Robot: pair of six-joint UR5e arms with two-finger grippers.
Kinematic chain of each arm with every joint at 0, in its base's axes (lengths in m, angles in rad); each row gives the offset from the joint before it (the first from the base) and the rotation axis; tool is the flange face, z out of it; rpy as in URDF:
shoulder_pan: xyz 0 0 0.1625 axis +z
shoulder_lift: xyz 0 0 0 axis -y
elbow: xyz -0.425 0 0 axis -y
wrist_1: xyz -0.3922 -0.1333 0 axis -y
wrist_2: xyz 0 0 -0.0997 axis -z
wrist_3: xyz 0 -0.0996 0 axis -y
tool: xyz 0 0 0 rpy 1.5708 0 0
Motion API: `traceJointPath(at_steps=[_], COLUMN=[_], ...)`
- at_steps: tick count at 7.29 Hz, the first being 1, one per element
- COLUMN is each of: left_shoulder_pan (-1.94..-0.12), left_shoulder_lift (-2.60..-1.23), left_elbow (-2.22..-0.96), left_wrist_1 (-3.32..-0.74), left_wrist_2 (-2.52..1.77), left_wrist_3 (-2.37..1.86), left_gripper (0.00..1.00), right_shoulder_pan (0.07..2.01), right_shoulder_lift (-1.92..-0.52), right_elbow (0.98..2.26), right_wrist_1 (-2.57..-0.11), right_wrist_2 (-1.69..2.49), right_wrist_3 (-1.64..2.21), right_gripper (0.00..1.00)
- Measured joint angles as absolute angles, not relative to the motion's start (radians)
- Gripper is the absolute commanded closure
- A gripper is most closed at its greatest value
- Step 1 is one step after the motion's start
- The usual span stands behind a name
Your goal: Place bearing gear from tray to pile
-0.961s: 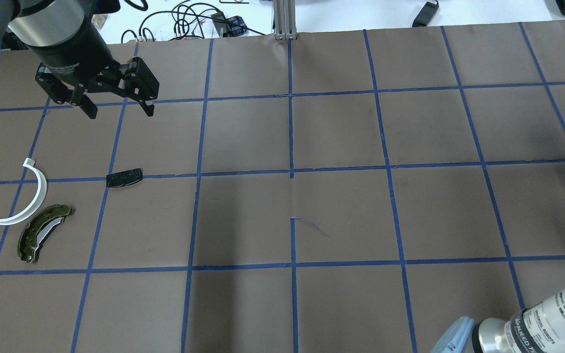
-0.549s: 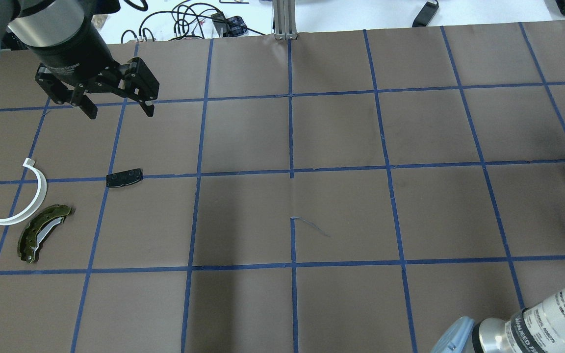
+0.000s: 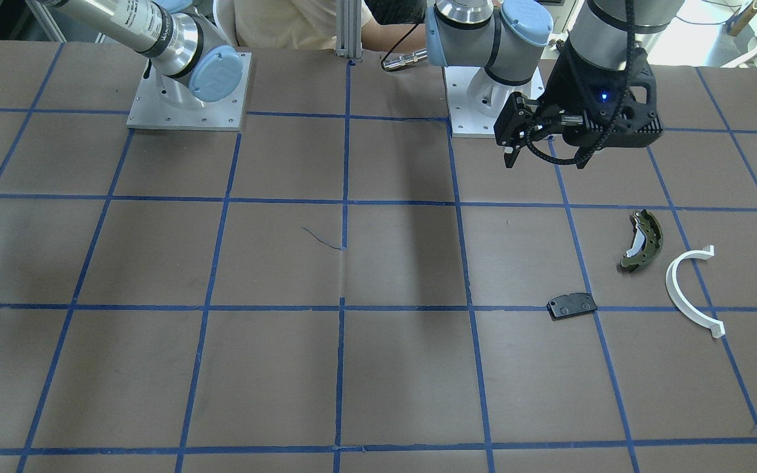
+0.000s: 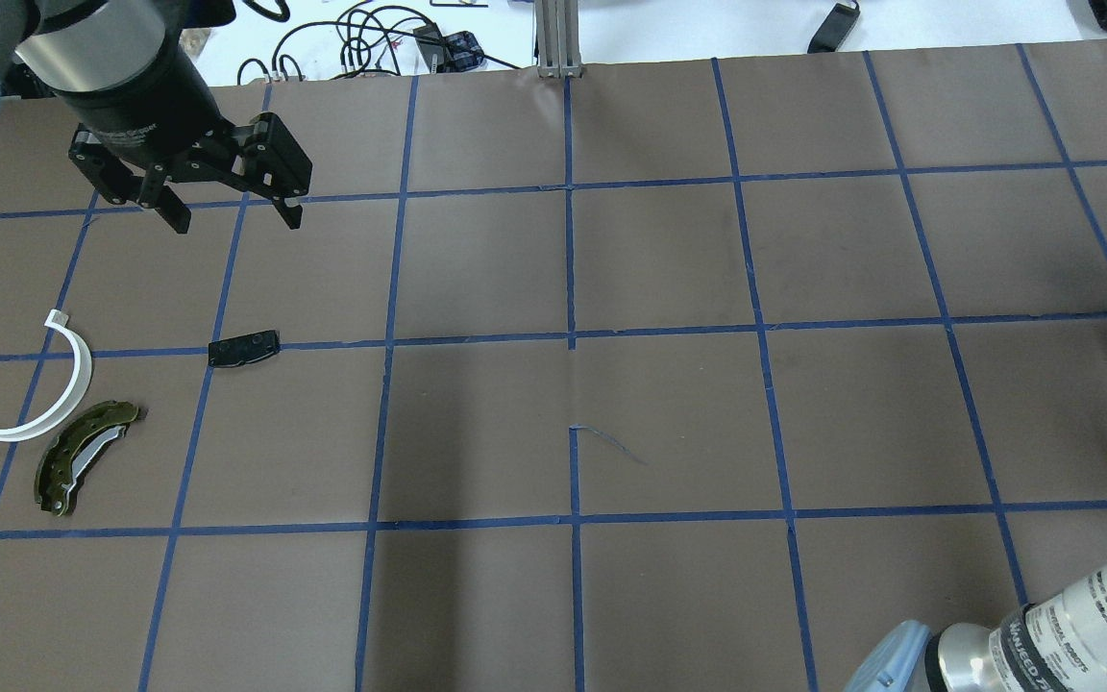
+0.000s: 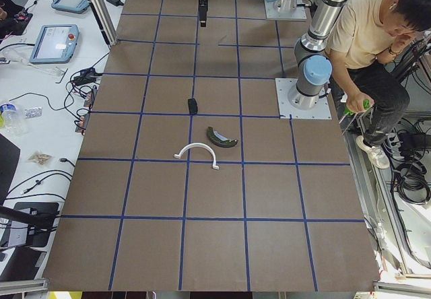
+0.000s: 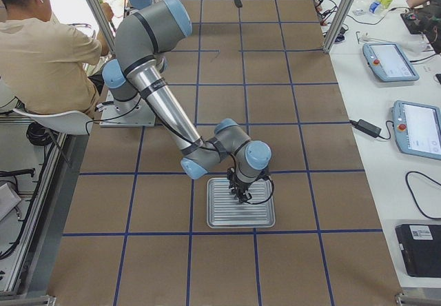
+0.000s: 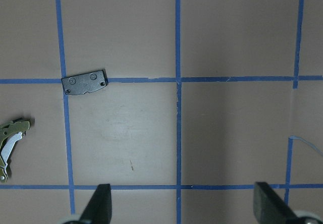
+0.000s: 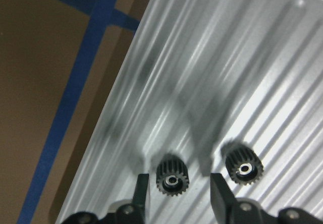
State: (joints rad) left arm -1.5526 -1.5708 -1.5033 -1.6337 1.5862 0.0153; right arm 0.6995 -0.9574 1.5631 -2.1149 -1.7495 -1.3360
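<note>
Closest in, the right wrist view looks straight down past the right hand (image 8: 179,186), whose two fingers (image 8: 142,189) stand released and apart, one on each side of a small black bearing gear (image 8: 172,178). The gear lies flat on the ribbed metal tray (image 8: 227,57) with its bore facing up. It sits between the fingertips, nearer the finger on the view's left, with a clear gap on the other side. Being round, it has no long axis to line up with, so the coming move seems to turn only on the closing line passing through its centre (it looks slightly off-centre now). A second gear (image 8: 243,167) lies just beside it, outside the other finger, and a careless close could nudge it. The tray lies near the worktop (image 4: 669,423) end on the robot's right, so the right arm is plainly the nearer one. Well apart, at the other end, lies the pile: a black brake pad (image 4: 244,348), a white half-ring (image 4: 61,396) and an olive brake shoe (image 4: 83,457). Beyond them the left hand (image 4: 235,219) hangs released and empty.
</note>
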Motion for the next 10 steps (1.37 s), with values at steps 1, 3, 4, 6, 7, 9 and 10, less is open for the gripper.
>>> traceJointPath(at_steps=[1, 3, 4, 6, 7, 9, 10], left_shoulder_pan=[-1.553, -1.553, -1.553, -1.553, -1.553, -1.553, -1.553], left_shoulder_lift=[-1.571, -1.571, -1.571, -1.571, -1.571, -1.571, -1.571], left_elbow=[-1.503, -1.503, -1.503, -1.503, -1.503, -1.503, -1.503], left_wrist_1=[-1.634, -1.634, -1.634, -1.634, -1.634, -1.634, -1.634], left_wrist_2=[1.586, 1.586, 1.586, 1.586, 1.586, 1.586, 1.586], left_wrist_3=[0.015, 0.015, 0.015, 0.015, 0.015, 0.015, 0.015], left_gripper=[0.0, 0.0, 0.0, 0.0, 0.0, 0.0, 0.0], right_shoulder_pan=[0.699, 0.699, 0.7, 0.699, 0.701, 0.734, 0.785], right_shoulder_lift=[-0.957, -0.957, -0.957, -0.962, -0.971, -1.021, -1.06], right_elbow=[1.564, 1.565, 1.565, 1.562, 1.556, 1.55, 1.55], right_wrist_1=[-2.115, -2.115, -2.114, -2.103, -2.083, -2.019, -1.977], right_wrist_2=[-1.751, -1.752, -1.753, -1.78, -1.79, -1.786, -1.777], right_wrist_3=[-1.336, -1.335, -1.335, -1.336, -1.336, -1.29, -1.231], right_gripper=[0.73, 1.0, 1.0, 1.0, 1.0, 1.0, 1.0])
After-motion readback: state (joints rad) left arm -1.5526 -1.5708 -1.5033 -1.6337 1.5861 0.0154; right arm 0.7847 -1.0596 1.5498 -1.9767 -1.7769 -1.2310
